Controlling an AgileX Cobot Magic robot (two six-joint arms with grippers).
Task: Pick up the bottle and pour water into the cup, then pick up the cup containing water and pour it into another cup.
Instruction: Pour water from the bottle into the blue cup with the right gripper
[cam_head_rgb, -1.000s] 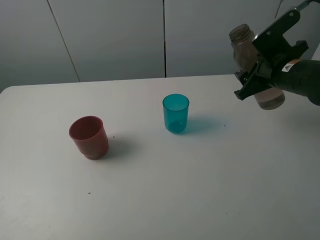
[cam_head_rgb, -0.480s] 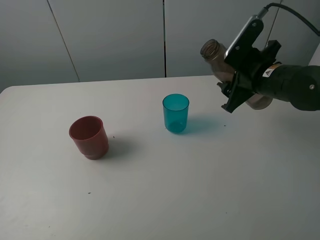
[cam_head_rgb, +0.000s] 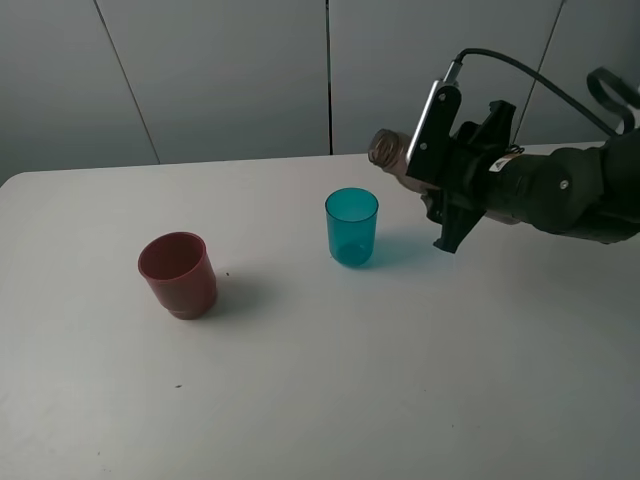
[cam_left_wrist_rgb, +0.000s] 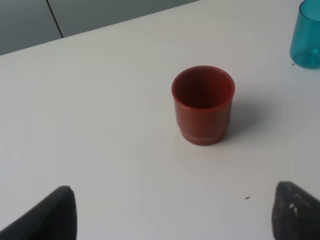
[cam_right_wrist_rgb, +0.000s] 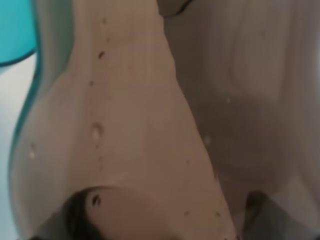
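Smoky grey-brown bottle (cam_head_rgb: 390, 153), clamped in the right jaws, tilts with its mouth near but seemingly short of the teal cup (cam_head_rgb: 351, 227) on the bench (cam_head_rgb: 400, 380); left jaws gape wide, empty. Tipping further now would likely spill water beside the cup

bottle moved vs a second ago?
Yes. The bottle has come left toward the teal cup and tipped from near upright to almost level, mouth leading.

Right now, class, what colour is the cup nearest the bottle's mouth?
Teal-blue cup; best in exterior high view.
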